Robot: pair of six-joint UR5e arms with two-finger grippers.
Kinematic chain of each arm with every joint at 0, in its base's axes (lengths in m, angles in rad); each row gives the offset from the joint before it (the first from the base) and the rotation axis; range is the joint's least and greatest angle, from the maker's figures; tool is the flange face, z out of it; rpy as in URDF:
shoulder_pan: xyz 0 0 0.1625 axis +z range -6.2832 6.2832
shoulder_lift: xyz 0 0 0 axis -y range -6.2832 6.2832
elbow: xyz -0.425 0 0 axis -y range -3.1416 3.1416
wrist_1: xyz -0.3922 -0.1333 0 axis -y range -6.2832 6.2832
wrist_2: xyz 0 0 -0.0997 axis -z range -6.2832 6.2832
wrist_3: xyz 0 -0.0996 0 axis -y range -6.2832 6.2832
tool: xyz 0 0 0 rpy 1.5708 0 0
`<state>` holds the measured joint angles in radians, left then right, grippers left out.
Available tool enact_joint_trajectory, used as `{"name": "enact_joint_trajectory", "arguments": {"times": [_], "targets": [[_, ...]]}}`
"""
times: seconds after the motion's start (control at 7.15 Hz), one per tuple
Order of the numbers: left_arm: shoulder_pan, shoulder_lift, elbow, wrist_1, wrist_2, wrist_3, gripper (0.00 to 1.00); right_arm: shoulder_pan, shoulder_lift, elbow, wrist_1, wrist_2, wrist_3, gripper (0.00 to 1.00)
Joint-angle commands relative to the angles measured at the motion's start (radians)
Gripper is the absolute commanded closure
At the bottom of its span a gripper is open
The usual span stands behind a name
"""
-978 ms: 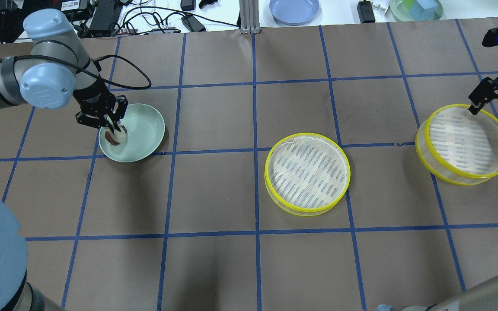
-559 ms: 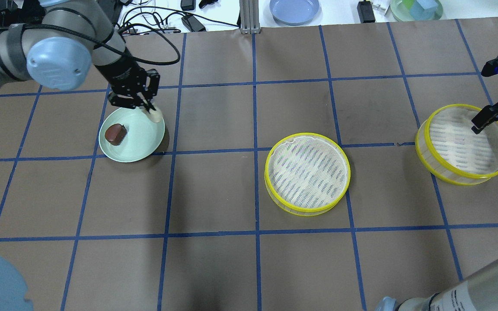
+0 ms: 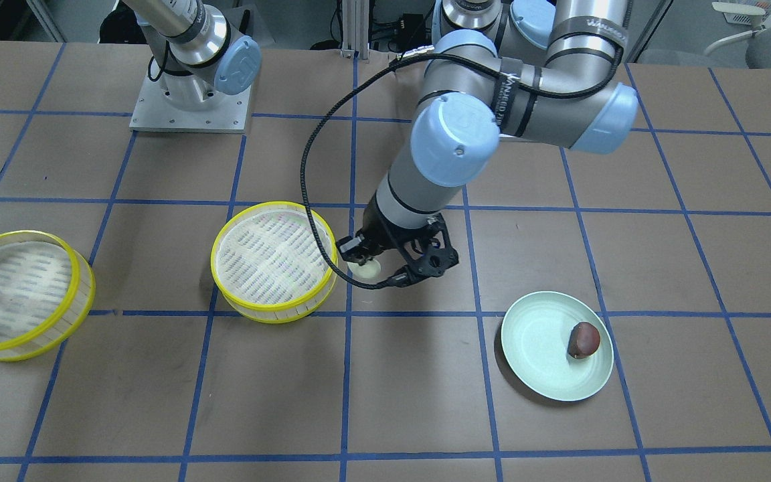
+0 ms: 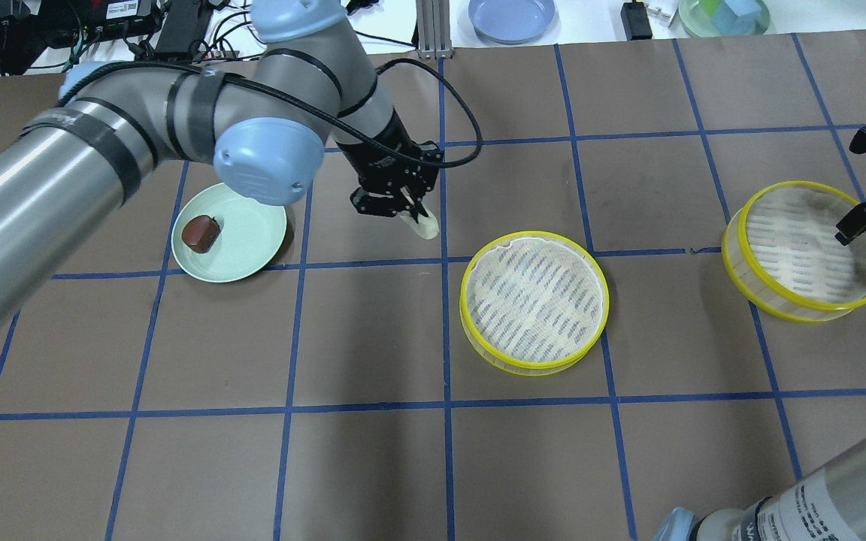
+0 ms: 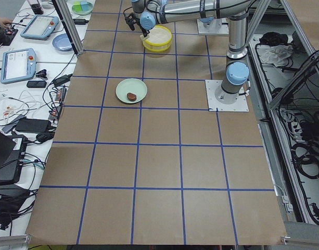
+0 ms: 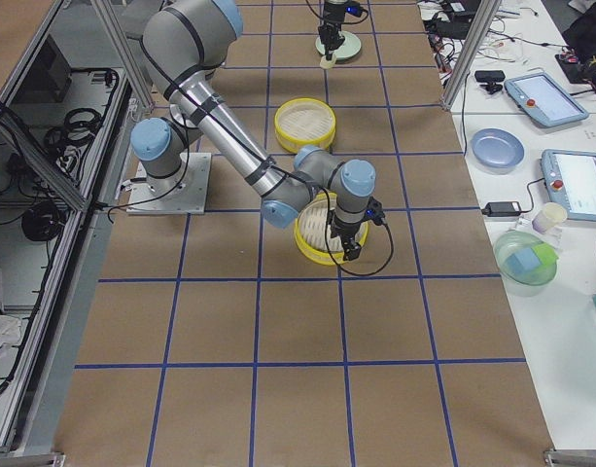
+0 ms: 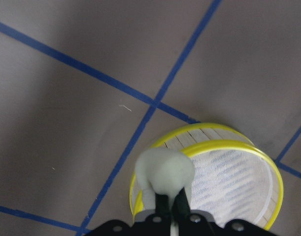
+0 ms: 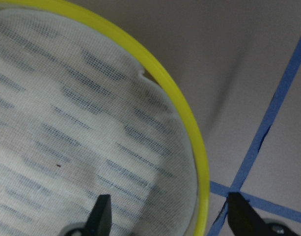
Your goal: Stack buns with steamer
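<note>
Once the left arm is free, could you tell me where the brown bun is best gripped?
Grip the brown bun across its rounded middle, coming straight down. It sits alone, off-centre in the shallow green plate, so its sides are exposed from above; a sideways approach would likely meet the rim.

Wide-spread right gripper [image 8: 172, 217] astride the rim of yellow steamer [image 8: 192, 123]
</note>
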<state>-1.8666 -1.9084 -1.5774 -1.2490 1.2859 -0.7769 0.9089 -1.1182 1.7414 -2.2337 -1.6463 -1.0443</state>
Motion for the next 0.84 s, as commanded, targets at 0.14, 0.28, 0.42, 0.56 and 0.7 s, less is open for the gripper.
{"name": "enact_joint_trajectory", "arguments": {"times": [0.14,0.28,0.42,0.56,0.7], "targets": [[-0.106,-0.037,-0.114,0.191,-0.026,-0.03,1.0,-0.018,0.009,0.0,0.0,-0.006,0.009,1.0],[-0.114,-0.052,-0.121,0.195,-0.028,-0.032,1.0,-0.018,0.008,-0.002,0.006,-0.006,0.012,1.0],[-0.135,-0.063,-0.122,0.192,-0.028,-0.042,0.86,-0.018,0.0,-0.003,0.011,-0.003,0.019,1.0],[-0.15,-0.072,-0.125,0.192,-0.031,-0.111,0.59,-0.018,-0.021,-0.011,0.072,-0.004,0.053,1.0],[-0.161,-0.075,-0.125,0.192,-0.027,-0.116,0.07,-0.007,-0.09,-0.026,0.215,0.0,0.12,1.0]]}}
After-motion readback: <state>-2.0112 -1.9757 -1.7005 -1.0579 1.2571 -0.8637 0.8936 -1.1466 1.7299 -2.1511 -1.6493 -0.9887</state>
